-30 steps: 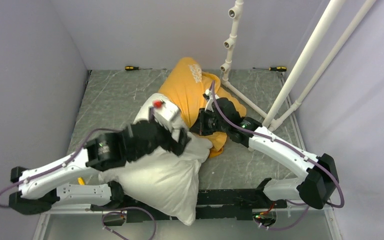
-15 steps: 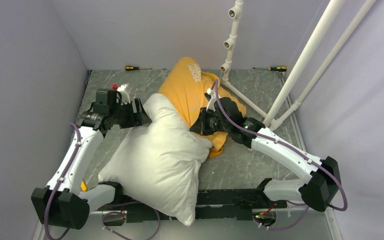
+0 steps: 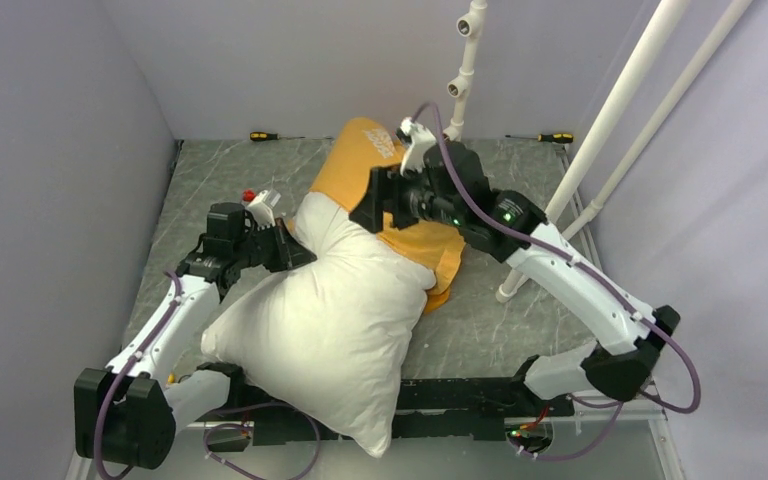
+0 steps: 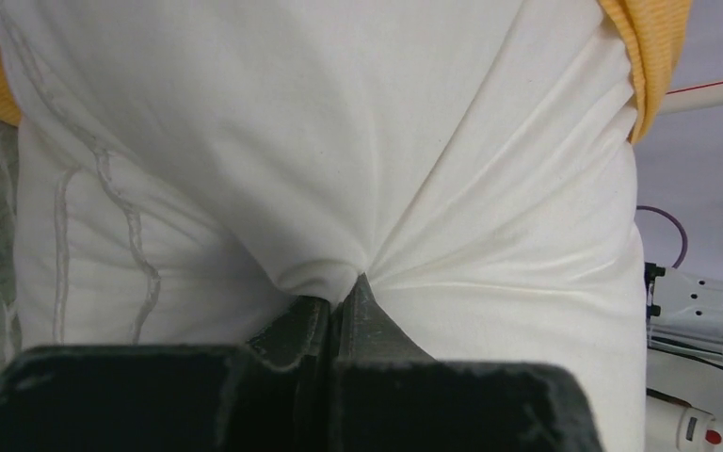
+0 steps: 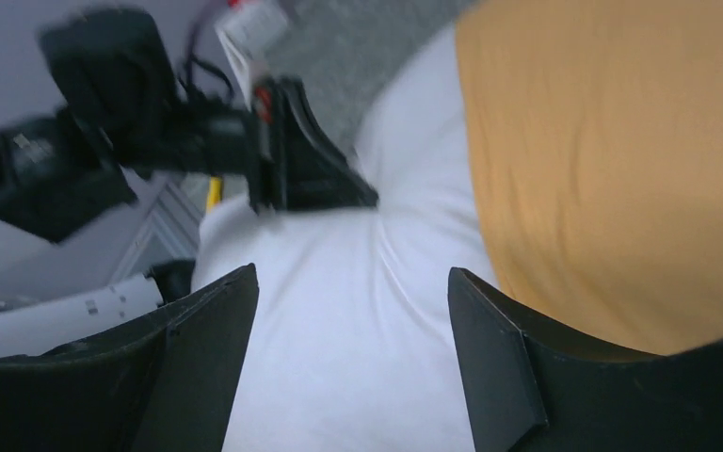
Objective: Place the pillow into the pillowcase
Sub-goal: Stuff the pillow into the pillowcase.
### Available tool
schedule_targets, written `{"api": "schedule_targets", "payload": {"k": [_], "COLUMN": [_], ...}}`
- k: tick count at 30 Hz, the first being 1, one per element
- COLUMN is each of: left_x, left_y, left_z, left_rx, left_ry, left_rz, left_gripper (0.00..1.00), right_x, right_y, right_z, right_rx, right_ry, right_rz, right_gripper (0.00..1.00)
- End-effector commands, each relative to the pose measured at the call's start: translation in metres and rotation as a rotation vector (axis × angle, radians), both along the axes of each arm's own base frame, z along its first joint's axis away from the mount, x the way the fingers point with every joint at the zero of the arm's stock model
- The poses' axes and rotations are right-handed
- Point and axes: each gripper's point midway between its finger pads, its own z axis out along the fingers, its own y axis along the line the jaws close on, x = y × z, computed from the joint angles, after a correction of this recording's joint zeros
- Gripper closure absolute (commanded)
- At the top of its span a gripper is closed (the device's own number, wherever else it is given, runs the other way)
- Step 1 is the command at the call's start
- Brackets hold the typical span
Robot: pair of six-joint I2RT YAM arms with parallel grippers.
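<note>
The left gripper [image 4: 344, 299] is clenched on a pinch of the plump white fabric pillow [image 3: 330, 320], likely to steer it into the orange-yellow fabric pillowcase [image 3: 355, 165] lying just beyond and right of it on the grey desk [image 3: 230, 180]. The right gripper [image 5: 350, 282] hangs released and empty above the case's edge, where only the pillow's far end appears tucked inside.

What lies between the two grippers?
White pillow fabric, pinched by the shut left gripper and facing the open right gripper; the right wrist view shows it.
</note>
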Motion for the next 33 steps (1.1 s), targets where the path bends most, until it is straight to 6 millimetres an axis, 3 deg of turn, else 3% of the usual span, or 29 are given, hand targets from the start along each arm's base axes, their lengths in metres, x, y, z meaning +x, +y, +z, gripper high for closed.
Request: {"api": "schedule_targets", "payload": {"k": [1, 5, 9, 13, 15, 18, 20, 24, 28, 30, 32, 33], "left_x": [-0.040, -0.040, -0.043, -0.046, -0.047, -0.048, -0.048, -0.048, -0.048, -0.048, -0.048, -0.049], "left_y": [-0.010, -0.011, -0.012, -0.014, -0.014, -0.014, -0.014, -0.015, -0.015, -0.016, -0.016, -0.016], "left_z": [-0.035, -0.035, -0.036, -0.039, -0.039, -0.036, -0.035, -0.035, -0.035, -0.033, -0.033, -0.033], "left_rx": [0.030, 0.039, 0.030, 0.022, 0.021, 0.017, 0.015, 0.017, 0.011, 0.007, 0.010, 0.011], "left_ry": [0.159, 0.154, 0.156, 0.164, 0.161, 0.152, 0.149, 0.150, 0.152, 0.147, 0.147, 0.146], "left_rz": [-0.067, -0.069, -0.070, -0.072, -0.070, -0.070, -0.071, -0.078, -0.081, -0.084, -0.085, -0.088], "left_gripper": [1.00, 1.00, 1.00, 1.00, 1.00, 1.00, 1.00, 1.00, 1.00, 1.00, 1.00, 1.00], "right_x": [0.037, 0.077, 0.094, 0.111, 0.115, 0.122, 0.126, 0.131, 0.139, 0.143, 0.145, 0.147], "right_y": [0.021, 0.047, 0.068, 0.064, 0.060, 0.054, 0.048, 0.045, 0.043, 0.048, 0.054, 0.056], "right_z": [0.013, -0.016, -0.046, -0.069, -0.073, -0.073, -0.070, -0.061, -0.067, -0.074, -0.083, -0.087], "right_rx": [-0.094, -0.245, -0.370, -0.529, -0.577, -0.604, -0.618, -0.610, -0.662, -0.677, -0.695, -0.703], "right_ry": [-0.141, -0.195, -0.226, -0.278, -0.313, -0.346, -0.363, -0.402, -0.423, -0.426, -0.423, -0.419], "right_rz": [-0.011, -0.035, -0.036, -0.158, -0.210, -0.277, -0.318, -0.349, -0.375, -0.358, -0.333, -0.326], "right_gripper": [0.24, 0.32, 0.35, 0.35, 0.37, 0.59, 0.61, 0.56, 0.38, 0.37, 0.47, 0.61]}}
